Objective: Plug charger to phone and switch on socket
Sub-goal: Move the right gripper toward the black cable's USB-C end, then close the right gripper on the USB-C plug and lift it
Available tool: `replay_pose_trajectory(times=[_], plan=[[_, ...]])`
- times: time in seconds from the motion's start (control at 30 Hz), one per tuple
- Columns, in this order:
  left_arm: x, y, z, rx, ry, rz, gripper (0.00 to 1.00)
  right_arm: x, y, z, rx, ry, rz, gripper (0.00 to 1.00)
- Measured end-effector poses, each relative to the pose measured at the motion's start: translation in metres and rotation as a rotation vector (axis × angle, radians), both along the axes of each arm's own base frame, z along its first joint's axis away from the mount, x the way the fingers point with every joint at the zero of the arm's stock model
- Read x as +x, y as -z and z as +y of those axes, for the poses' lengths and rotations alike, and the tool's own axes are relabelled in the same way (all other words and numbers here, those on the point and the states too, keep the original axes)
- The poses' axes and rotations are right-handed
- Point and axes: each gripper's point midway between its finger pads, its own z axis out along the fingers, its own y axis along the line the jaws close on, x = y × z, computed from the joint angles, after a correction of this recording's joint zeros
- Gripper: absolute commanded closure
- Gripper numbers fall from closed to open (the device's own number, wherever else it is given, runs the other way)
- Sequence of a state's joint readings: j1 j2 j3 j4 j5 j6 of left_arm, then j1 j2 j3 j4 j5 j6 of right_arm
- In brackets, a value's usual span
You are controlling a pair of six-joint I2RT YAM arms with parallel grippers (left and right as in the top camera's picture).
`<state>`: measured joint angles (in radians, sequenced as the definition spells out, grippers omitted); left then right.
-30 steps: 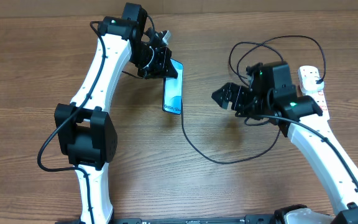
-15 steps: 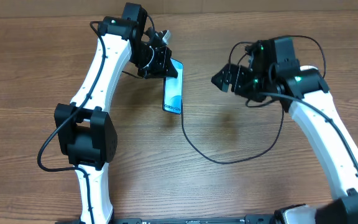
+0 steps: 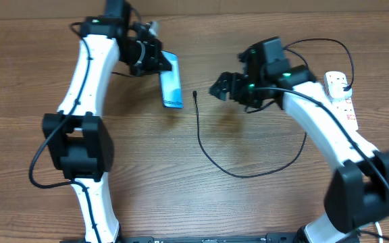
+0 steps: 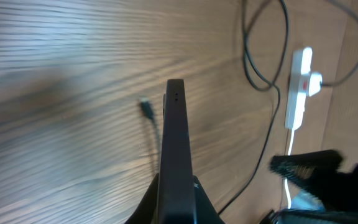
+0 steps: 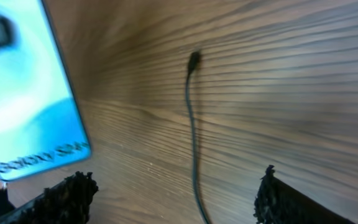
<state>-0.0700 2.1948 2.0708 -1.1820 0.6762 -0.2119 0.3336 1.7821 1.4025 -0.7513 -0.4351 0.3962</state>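
Note:
My left gripper [image 3: 155, 62] is shut on the phone [image 3: 171, 89] and holds it tilted above the table, blue screen up. In the left wrist view the phone [image 4: 174, 149] shows edge-on between the fingers. The charger cable [image 3: 211, 156] lies in a loop on the table, its small plug tip [image 3: 194, 94] free, right of the phone. In the right wrist view the tip [image 5: 193, 60] lies ahead of my open, empty right gripper [image 5: 173, 193], with the phone [image 5: 27, 93] at the left. My right gripper [image 3: 221, 88] hovers right of the tip. The white socket strip [image 3: 340, 94] lies far right.
The cable [image 3: 296, 50] loops up behind the right arm and reaches the socket strip. The strip also shows in the left wrist view [image 4: 298, 87]. The table's back edge [image 3: 201, 8] runs along the top.
The left gripper has carried the phone back and to the left. The right gripper has moved left toward the cable's plug tip, staying open. The tip now lies clear of the phone.

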Motion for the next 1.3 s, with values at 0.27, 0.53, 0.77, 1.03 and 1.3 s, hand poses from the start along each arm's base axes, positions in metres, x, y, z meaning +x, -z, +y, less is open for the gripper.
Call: replay_pose_trajectory(times=[0.27,0.53,0.77,1.03,1.3], plan=[[0.004,0.001,0.036,-0.003,-0.092,0.039,0.96,-0.001,0.048,0.039,0.018,-0.055,0.071,0.22],[0.004,0.001,0.034,-0.003,-0.088,0.039,0.96,0.012,0.076,0.045,0.023,-0.046,0.08,0.34],[0.001,0.002,0.034,-0.002,-0.088,0.052,0.96,0.019,0.103,0.048,0.021,-0.038,0.096,0.42],[0.001,0.002,0.034,-0.002,-0.088,0.055,0.96,0.031,0.104,0.053,0.05,-0.013,0.062,0.47],[0.001,0.002,0.034,-0.002,-0.088,0.055,0.96,0.033,0.113,0.058,0.08,0.005,0.086,0.5]])
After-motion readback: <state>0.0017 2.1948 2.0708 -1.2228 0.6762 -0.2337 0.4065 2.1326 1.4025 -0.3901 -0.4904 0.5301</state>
